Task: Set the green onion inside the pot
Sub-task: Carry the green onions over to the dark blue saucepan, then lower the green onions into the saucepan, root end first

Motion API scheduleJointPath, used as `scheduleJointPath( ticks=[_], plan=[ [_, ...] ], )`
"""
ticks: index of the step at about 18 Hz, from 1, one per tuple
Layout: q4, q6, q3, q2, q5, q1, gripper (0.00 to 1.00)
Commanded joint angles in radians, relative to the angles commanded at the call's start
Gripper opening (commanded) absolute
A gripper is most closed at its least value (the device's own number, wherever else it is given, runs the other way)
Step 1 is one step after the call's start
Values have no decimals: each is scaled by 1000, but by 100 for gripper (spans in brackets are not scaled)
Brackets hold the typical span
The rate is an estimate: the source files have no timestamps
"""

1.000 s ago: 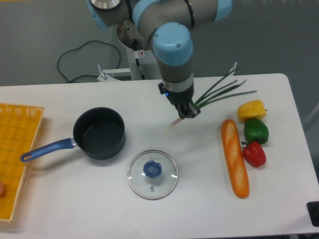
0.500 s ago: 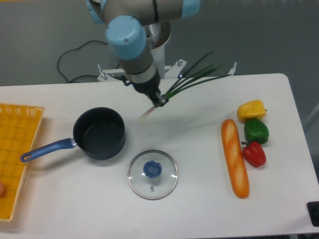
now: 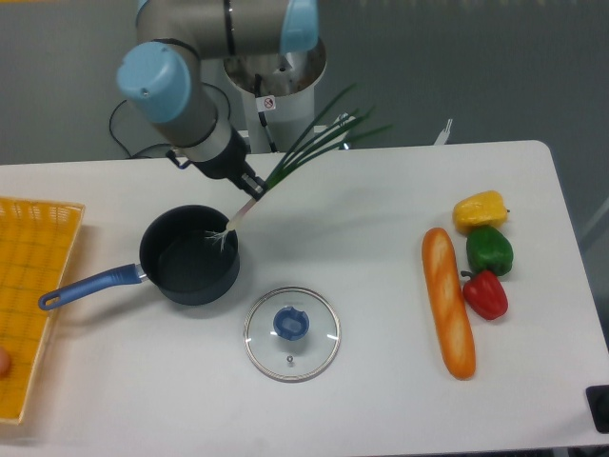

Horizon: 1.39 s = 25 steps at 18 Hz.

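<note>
Carry step: the claw (image 3: 253, 187) grips the long thin green onion with whitish root (image 3: 285, 164) above the counter; its root tip hangs over the small round dark saucepan's (image 3: 190, 255) rim; next, lowering and release seem required.

Single fixed cam, high over bench (image 3: 381, 400) front edge, looking down w/ slight tilt toward arm base; mid range.

A lab — white table (image 3: 381, 286), grey floor, trailing cable (image 3: 128, 124).
</note>
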Motion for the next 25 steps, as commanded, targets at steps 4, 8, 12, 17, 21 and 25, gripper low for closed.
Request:
scheduleJointPath(
  ticks=[4, 8, 12, 17, 21, 25],
  plan=[
    [0, -86, 12, -69, 43, -61, 16],
    [0, -146, 15, -117, 97, -107, 16],
    [0, -146, 15, -121, 97, -115, 16],
    [5, -172, 23, -147, 100, -127, 16],
    [3, -210, 43, -190, 112, -147, 16],
    [5, -238, 58, -219, 121, -160, 16]
  ],
)
